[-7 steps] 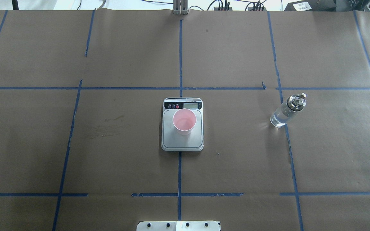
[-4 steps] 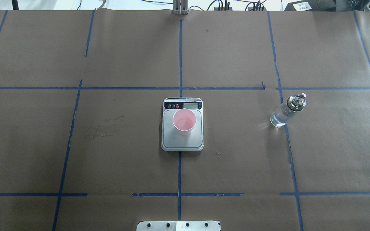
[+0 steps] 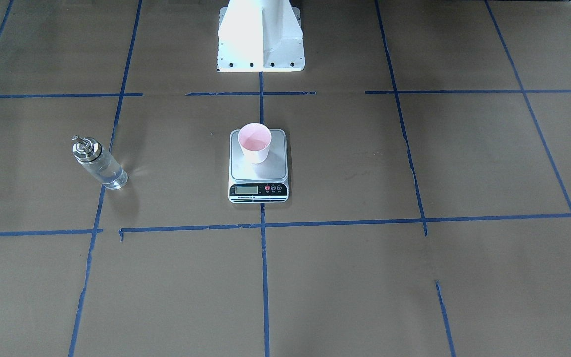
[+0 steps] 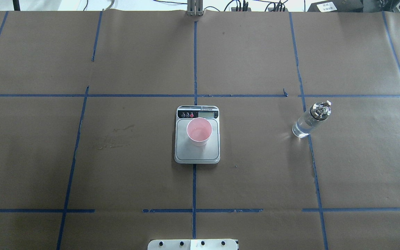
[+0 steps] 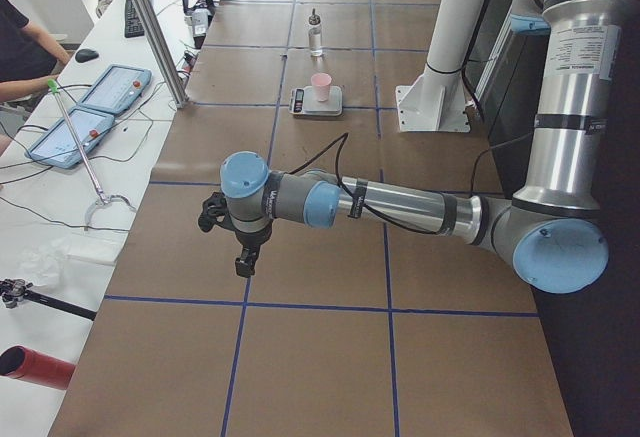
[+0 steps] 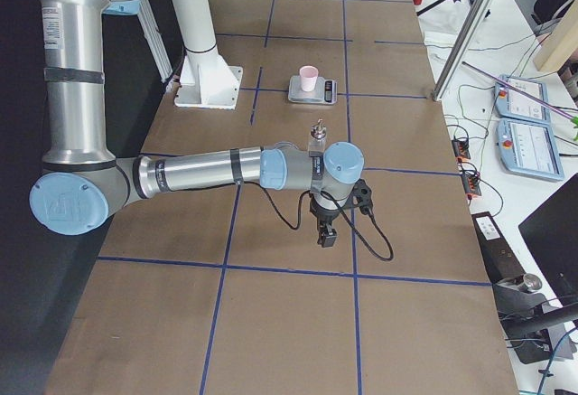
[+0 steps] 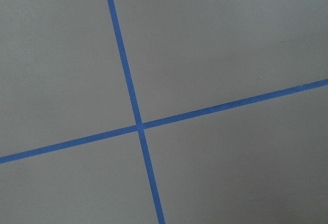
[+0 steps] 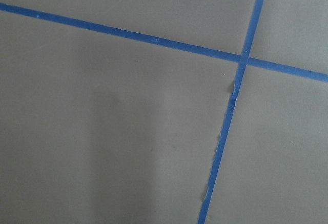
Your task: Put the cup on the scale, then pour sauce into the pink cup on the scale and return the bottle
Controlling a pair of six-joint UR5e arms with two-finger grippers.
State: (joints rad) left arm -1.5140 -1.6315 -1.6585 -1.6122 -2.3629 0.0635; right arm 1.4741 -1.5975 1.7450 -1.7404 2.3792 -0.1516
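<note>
The pink cup point(image 4: 199, 131) stands upright on the scale point(image 4: 200, 154) at the table's middle; it also shows in the front view point(image 3: 254, 143). The glass bottle point(image 4: 309, 121) with clear sauce stands upright on the table, apart to the scale's right; in the front view it stands at the left point(image 3: 98, 163). My left gripper point(image 5: 241, 262) hangs over the table's left end, far from the scale. My right gripper point(image 6: 325, 235) hangs over the right end, past the bottle point(image 6: 317, 133). Both show only in the side views, so I cannot tell whether they are open or shut. The wrist views show only paper and tape.
Brown paper with blue tape lines point(image 4: 194, 62) covers the table. The robot's white base plate point(image 3: 260, 44) stands in front of the scale. Operators' tablets point(image 5: 110, 87) and cables lie on a side table, and a person point(image 5: 25, 42) sits there.
</note>
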